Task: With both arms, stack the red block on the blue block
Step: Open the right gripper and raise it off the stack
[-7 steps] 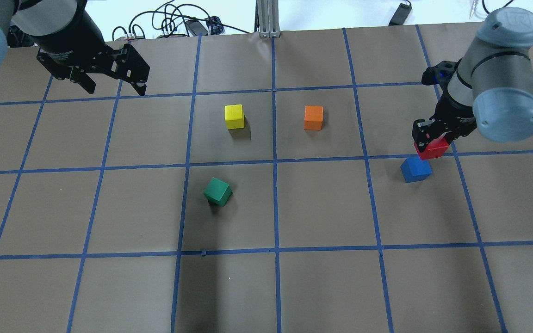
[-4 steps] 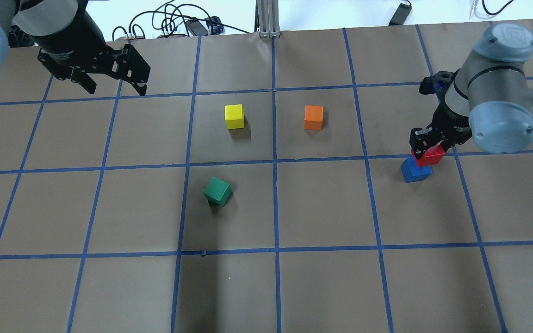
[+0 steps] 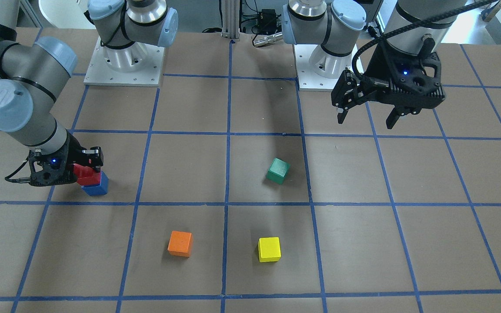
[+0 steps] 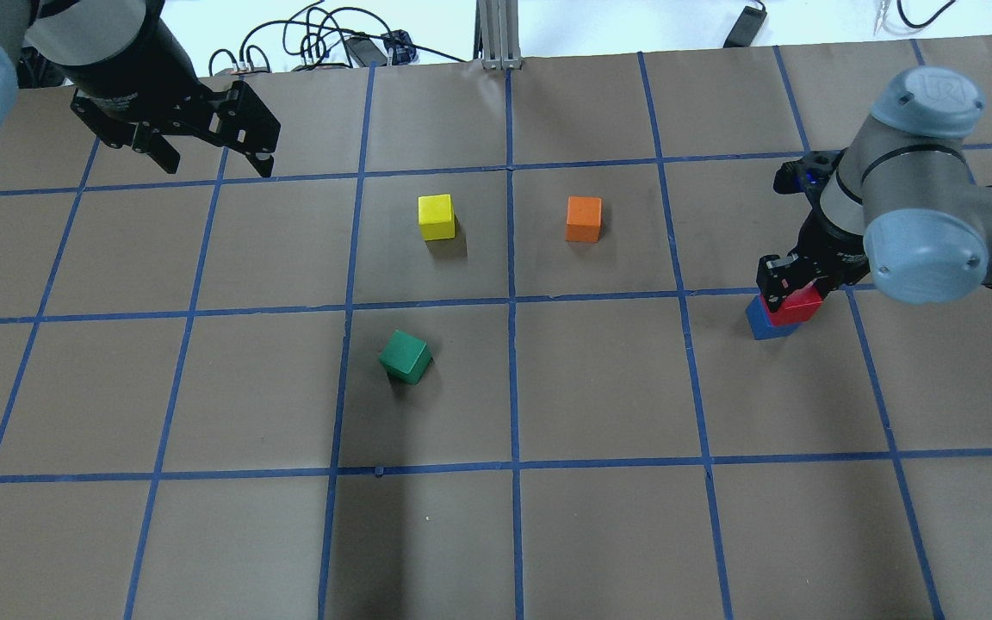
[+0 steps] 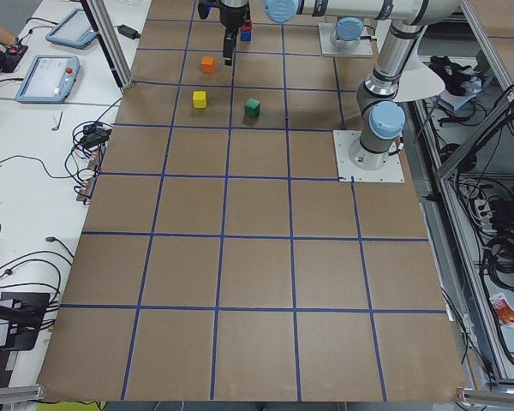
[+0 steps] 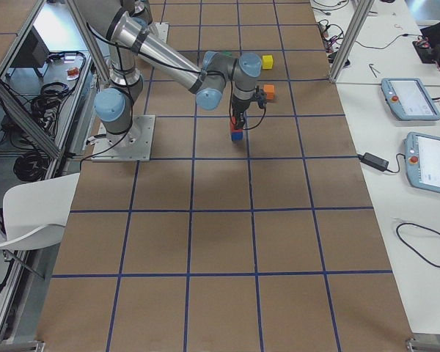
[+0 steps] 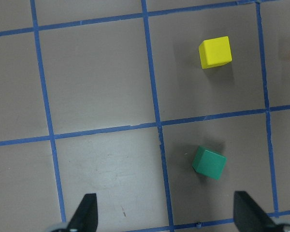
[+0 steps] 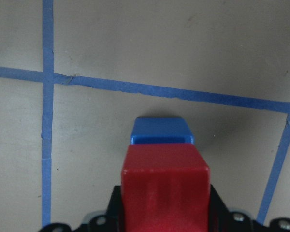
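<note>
My right gripper [image 4: 790, 291] is shut on the red block [image 4: 797, 306] and holds it directly over the blue block [image 4: 765, 324], touching or nearly touching its top. In the front view the red block [image 3: 86, 175] sits on the blue block [image 3: 95, 188], with the right gripper [image 3: 83, 167] around it. The right wrist view shows the red block [image 8: 165, 188] in the jaws and the blue block [image 8: 160, 131] just beyond it. My left gripper [image 4: 212, 159] is open and empty, high over the far left of the table; it also shows in the front view [image 3: 367, 115].
A yellow cube [image 4: 437, 217], an orange cube [image 4: 584, 219] and a green cube [image 4: 405, 356] stand apart on the brown table marked with a blue tape grid [image 4: 513, 301]. Cables lie beyond the far edge.
My right gripper has carried the red block down and toward the near side until it sits over the blue block. The left arm has not moved.
</note>
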`<act>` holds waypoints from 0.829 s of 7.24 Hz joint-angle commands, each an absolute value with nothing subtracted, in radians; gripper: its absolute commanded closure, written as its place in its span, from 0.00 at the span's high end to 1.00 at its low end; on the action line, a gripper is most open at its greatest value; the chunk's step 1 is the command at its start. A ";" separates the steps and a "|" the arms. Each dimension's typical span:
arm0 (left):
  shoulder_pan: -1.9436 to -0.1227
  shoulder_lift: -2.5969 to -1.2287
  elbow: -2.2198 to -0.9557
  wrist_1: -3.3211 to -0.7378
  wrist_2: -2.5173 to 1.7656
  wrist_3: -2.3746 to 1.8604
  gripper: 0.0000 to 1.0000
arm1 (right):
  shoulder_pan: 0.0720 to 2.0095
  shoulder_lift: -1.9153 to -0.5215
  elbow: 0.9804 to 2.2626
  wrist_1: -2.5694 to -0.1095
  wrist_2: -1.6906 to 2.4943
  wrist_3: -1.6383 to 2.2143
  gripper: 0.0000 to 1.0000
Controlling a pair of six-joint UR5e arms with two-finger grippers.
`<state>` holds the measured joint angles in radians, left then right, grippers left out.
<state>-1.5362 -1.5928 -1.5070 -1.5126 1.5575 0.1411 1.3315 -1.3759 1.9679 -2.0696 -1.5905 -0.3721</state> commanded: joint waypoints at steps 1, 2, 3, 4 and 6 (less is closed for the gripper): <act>-1.534 -1.597 -1.503 -1.513 1.560 0.141 1.00 | 1.331 -1.376 1.970 -2.077 -1.592 -0.374 0.16; -1.534 -1.597 -1.503 -1.513 1.560 0.141 1.00 | 1.331 -1.376 1.970 -2.077 -1.592 -0.374 0.43; -1.534 -1.594 -1.505 -1.513 1.560 0.141 1.00 | 1.331 -1.374 1.970 -2.077 -1.594 -0.373 0.72; -1.534 -1.594 -1.506 -1.513 1.560 0.141 1.00 | 1.331 -1.374 1.970 -2.077 -1.597 -0.374 0.81; -1.534 -1.594 -1.506 -1.512 1.560 0.141 1.00 | 1.331 -1.376 1.968 -2.074 -1.600 -0.373 0.92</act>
